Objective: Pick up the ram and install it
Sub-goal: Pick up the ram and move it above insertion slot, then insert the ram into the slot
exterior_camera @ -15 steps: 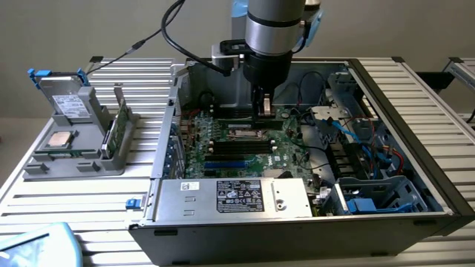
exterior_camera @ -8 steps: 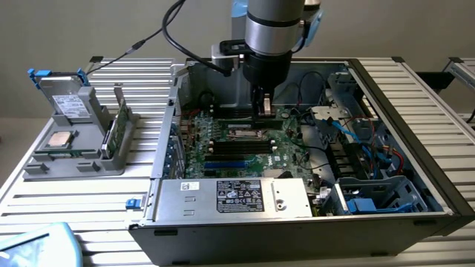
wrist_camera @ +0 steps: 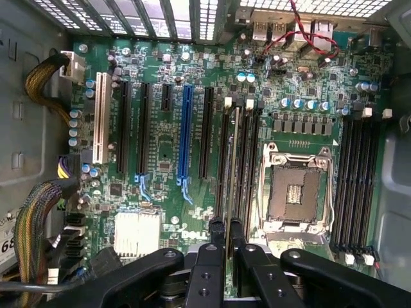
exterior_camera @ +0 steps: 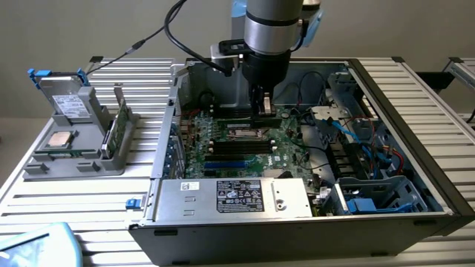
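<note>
Holding the ram [wrist_camera: 230, 167] edge-on: claw [wrist_camera: 226, 228] clamped narrow on its upper edge, over the black memory slots [wrist_camera: 247, 160] beside the CPU socket [wrist_camera: 292, 192]. Likely light, stiff, fragile. Grip board edges, not chips. Can't tell if seated.

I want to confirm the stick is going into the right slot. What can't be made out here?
- Whether the ram touches the motherboard: the wrist view shows it edge-on from above; in the exterior view the slant hides whether its lower edge meets the slot.
- Its chips and label: edge-on, wrist view.
- The slot latches at the gripper end: behind the fingers, wrist view.
- Motherboard's near edge: hidden by the silver labelled box, exterior view.
</note>
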Motion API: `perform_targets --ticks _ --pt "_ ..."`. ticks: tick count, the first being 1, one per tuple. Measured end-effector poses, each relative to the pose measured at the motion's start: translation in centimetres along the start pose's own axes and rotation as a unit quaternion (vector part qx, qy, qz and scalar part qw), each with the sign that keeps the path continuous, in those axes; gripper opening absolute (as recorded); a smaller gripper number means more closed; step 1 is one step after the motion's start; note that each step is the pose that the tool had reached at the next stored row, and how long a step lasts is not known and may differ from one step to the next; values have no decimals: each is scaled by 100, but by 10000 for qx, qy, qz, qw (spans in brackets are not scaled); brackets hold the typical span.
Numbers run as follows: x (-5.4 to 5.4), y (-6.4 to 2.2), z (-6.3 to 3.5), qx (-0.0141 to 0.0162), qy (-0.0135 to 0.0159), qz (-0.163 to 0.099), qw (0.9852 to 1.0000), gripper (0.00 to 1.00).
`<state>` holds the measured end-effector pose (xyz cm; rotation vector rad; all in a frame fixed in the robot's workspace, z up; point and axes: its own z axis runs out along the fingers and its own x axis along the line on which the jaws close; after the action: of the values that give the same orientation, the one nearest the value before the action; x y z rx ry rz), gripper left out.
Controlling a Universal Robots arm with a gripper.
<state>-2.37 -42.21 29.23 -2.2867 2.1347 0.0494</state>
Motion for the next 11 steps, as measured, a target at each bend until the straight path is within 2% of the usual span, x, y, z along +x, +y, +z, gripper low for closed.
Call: perform_targets --ticks 11 --pt "-1 1 1 0 1 -7 10000 14"
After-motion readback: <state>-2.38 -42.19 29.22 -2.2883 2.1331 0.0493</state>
